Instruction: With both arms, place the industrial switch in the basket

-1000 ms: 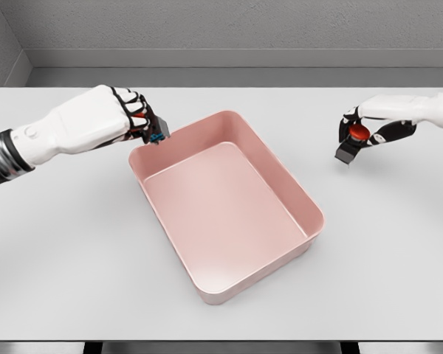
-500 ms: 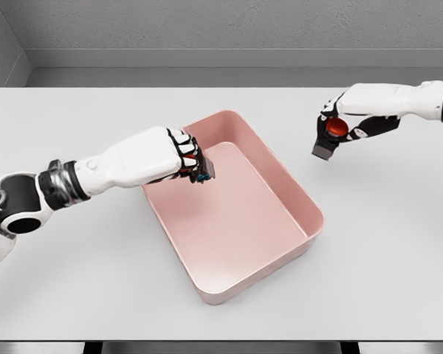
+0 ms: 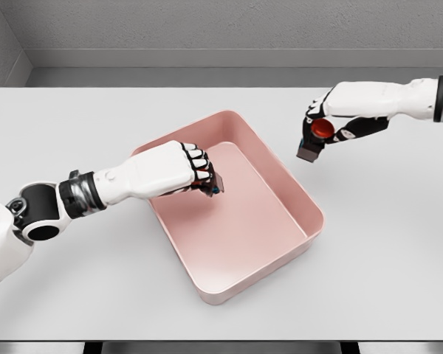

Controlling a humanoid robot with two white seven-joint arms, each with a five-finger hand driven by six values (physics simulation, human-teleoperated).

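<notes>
Two hands, each holding a switch, at the pink rectangular plastic basket [image 3: 310, 221].
Left hand [image 3: 179, 169], inside the near-left rim, grips a dark switch [image 3: 213, 184] above bare floor; right hand [image 3: 332, 118], beyond the far-right rim, clasps a red-buttoned industrial switch [image 3: 314, 139].

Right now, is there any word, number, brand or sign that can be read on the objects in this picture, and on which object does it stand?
None: no readable text anywhere.
Pink basket: plain, no mark.
Switch with the red button in the right hand: no lettering visible.
Dark switch in the left hand: mostly hidden by the fingers, too small to show any label.
Table: bare of print.
</notes>
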